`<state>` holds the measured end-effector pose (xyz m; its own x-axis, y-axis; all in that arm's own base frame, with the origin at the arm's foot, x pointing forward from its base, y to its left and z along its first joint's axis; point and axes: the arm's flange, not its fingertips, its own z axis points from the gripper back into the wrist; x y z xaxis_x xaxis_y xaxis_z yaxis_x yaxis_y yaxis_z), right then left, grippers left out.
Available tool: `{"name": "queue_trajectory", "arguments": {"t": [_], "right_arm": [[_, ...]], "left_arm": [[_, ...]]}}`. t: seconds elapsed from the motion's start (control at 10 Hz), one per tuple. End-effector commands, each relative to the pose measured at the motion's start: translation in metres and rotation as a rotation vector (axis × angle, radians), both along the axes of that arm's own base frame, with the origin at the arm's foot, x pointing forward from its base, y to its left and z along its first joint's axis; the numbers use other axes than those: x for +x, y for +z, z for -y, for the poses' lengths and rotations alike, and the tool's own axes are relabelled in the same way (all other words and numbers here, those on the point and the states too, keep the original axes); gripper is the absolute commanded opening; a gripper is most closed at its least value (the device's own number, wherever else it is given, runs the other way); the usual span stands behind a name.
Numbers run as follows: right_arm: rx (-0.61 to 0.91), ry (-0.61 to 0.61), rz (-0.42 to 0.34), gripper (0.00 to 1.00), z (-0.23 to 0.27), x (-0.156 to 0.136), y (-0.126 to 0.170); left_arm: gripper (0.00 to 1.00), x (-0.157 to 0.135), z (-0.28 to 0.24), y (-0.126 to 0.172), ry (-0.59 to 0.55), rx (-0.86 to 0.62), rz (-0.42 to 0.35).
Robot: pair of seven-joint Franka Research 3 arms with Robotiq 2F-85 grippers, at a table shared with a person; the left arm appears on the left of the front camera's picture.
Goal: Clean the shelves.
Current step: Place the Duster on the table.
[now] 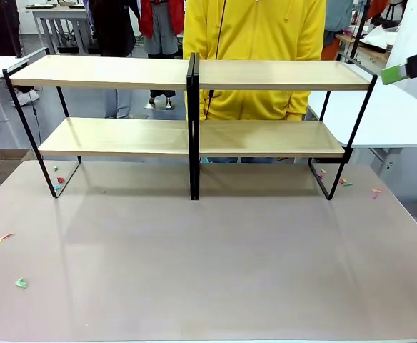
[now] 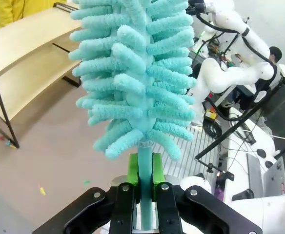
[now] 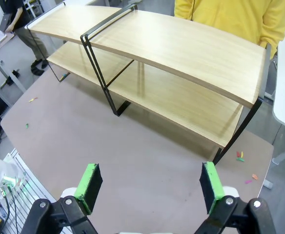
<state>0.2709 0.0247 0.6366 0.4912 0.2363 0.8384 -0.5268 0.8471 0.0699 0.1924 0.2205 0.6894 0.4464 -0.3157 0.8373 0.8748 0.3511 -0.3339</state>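
The left claw (image 2: pixel 142 195) is clamped tight on the handle of a teal fluffy duster (image 2: pixel 135 73), whose head stands straight up from between the green pads. Beyond and to the side of that head lie the shelves (image 2: pixel 25 53), their two wooden tiers on black frames, well apart from the duster.

The right claw (image 3: pixel 150 187) is spread wide with nothing in it, hanging over the bare table (image 3: pixel 147 165). Ahead of it the shelves (image 3: pixel 181 53) run across the table, and past them stands a person in yellow (image 3: pixel 235 17). Small coloured scraps (image 3: pixel 240 157) lie on the table near the frame's foot.

The step in hand looks like bringing the duster to the boards. To do it well, tilt the head flat along a board and sweep end to end, keeping the handle clear of the black centre posts (image 1: pixel 193 128) and working the top tier before the lower, so that dust falls onto boards not yet wiped.
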Motion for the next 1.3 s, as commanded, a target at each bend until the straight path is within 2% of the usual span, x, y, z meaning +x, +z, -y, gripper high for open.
{"name": "queue_trajectory", "arguments": {"t": [0.0,0.2,0.3,0.4,0.5,0.6,0.7,0.8,1.0,1.1,1.2], "right_arm": [[0.002,0.001,0.000,1.00,0.000,0.000,0.000],[0.000,0.000,0.000,1.00,0.000,0.000,0.000],[0.139,0.083,-0.142,1.00,0.004,-0.006,0.016],[0.286,0.204,-0.393,1.00,0.008,-0.007,-0.016],[0.458,0.249,-0.597,1.00,0.014,-0.005,-0.058],[0.604,0.189,-0.792,1.00,0.020,-0.004,-0.098],[0.707,0.071,-0.890,1.00,0.025,-0.004,-0.135],[0.772,0.036,-0.985,1.00,0.024,-0.012,-0.165],[0.804,0.031,-1.116,1.00,0.025,-0.009,-0.212],[0.811,0.058,-1.138,1.00,0.025,-0.010,-0.221],[0.759,0.018,-1.125,1.00,0.024,-0.014,-0.228]], "left_arm": [[0.12,0.008,0.005,0.001,-0.011,-0.011,0.016],[0.12,0.003,0.001,-0.001,0.000,-0.002,-0.004],[0.12,0.030,0.035,0.019,-0.299,0.189,-0.180],[0.12,0.059,0.071,0.008,-0.543,0.390,-0.378],[0.12,0.077,0.099,-0.017,-0.669,0.514,-0.503],[0.12,0.095,0.127,-0.040,-0.792,0.607,-0.627],[0.12,0.112,0.153,-0.063,-0.806,0.663,-0.696],[0.12,0.118,0.174,-0.085,-0.842,0.725,-0.751],[0.12,0.139,0.243,-0.170,-0.971,0.788,-0.928],[0.12,0.151,0.265,-0.203,-1.030,0.727,-0.979],[0.12,0.163,0.285,-0.232,-0.864,0.643,-0.923]]}}
